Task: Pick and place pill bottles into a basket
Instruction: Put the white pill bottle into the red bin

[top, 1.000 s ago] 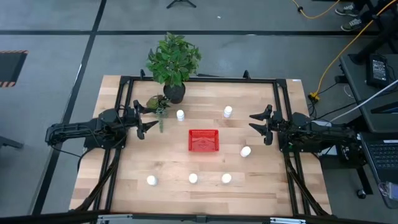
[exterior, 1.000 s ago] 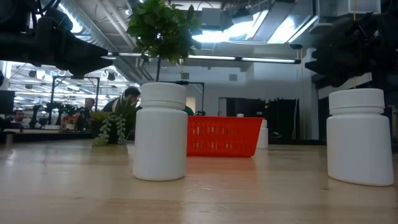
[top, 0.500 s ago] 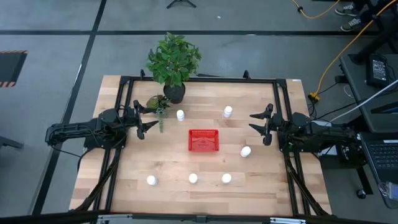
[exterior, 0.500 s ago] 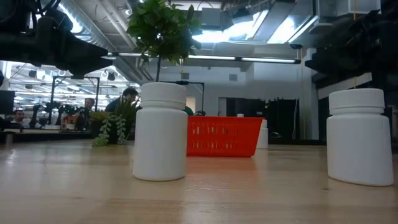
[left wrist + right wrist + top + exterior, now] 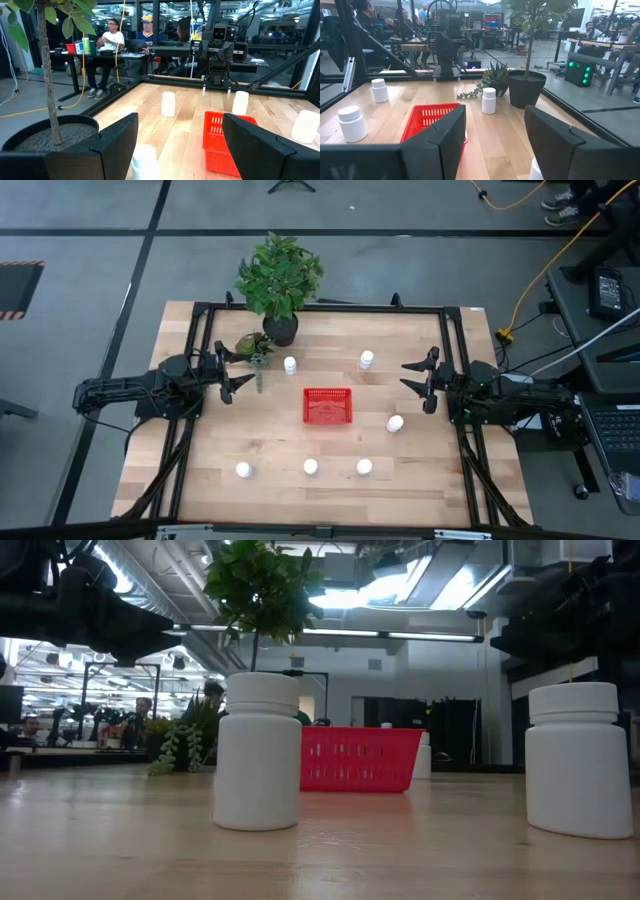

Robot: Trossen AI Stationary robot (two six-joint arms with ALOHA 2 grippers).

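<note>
Basket point(image 5: 327, 406) sits mid-bench, empty, central likely for either arm's reach. Six pill bottles point(image 5: 395, 423) ring it. Left gripper point(image 5: 233, 374) and right gripper point(image 5: 421, 380) wait at opposite edges, fingers apart, holding nothing.

My two arms are dark, near-black, built of jointed segments. Each ends in a forked tool: left tool point(image 5: 237, 373), right tool point(image 5: 418, 379). Fingers point(image 5: 117, 140) are broad, flat, matte black plates with angled edges. Both arms sit on a black tubular frame point(image 5: 320, 308) along the desk's left and right sides.
</note>
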